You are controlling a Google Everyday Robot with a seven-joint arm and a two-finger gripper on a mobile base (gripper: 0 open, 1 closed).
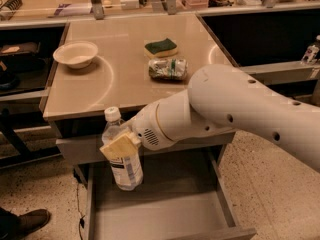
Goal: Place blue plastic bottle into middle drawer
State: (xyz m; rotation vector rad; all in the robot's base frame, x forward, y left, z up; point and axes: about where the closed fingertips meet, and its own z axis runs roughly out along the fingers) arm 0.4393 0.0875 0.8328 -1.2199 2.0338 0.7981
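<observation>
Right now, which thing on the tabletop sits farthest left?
The white bowl, alone near the left edge; the sponge and crumpled packet lie mid-table. The gripper holds the blue plastic bottle over the open middle drawer.

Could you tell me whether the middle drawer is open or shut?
Open: the middle drawer is pulled out, floor visible, beneath the gripper holding the blue plastic bottle.

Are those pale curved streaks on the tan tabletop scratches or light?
Camera view: likely glare on the glossy tan tabletop; the white bowl casts a soft shadow; the hand, gripping the clear plastic bottle above the open grey drawer, sits in dimmer light.
</observation>
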